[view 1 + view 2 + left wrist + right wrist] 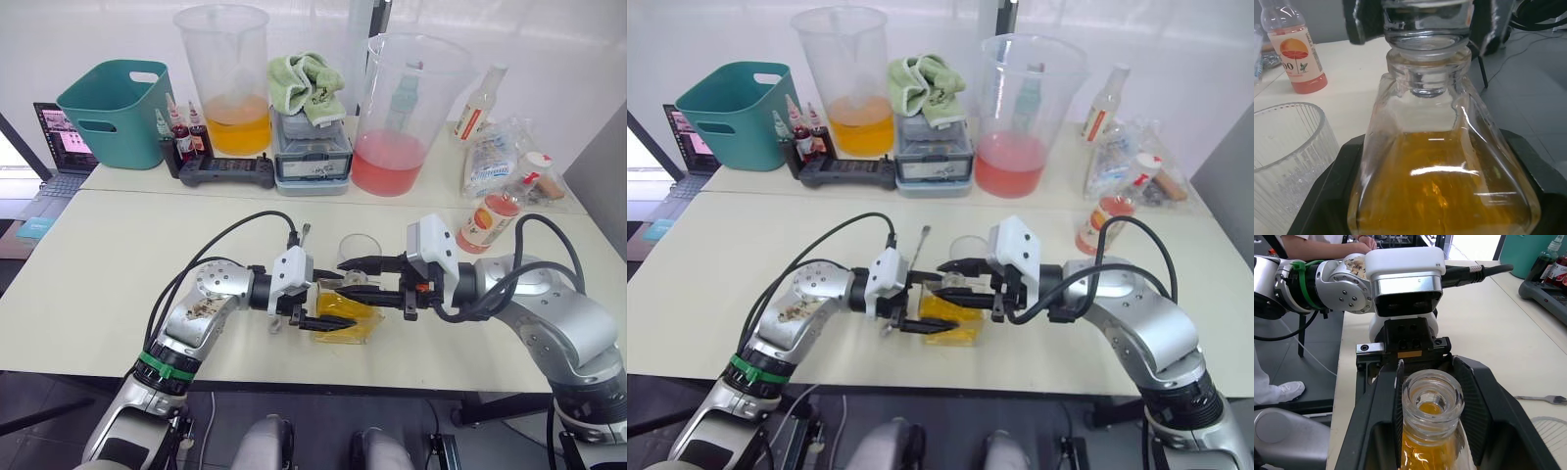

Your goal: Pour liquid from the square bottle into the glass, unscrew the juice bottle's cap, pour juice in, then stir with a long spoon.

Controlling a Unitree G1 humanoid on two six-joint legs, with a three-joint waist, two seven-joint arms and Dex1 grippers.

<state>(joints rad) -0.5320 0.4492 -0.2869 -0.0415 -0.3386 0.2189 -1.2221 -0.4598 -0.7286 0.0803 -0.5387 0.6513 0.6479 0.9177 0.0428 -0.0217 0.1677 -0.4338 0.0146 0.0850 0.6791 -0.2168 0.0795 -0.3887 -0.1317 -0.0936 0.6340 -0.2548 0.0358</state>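
flat-sided glass square bottle (pixel 1442 181) between black fingers (pixel 1327 196).

Both arms are reaching inward, forearms level, tools facing each other tip to tip. Left tool (pixel 328 319) is clamping the square bottle (pixel 345 313) at its body; right tool (pixel 361 276) is closing its fingers around the glass stopper.
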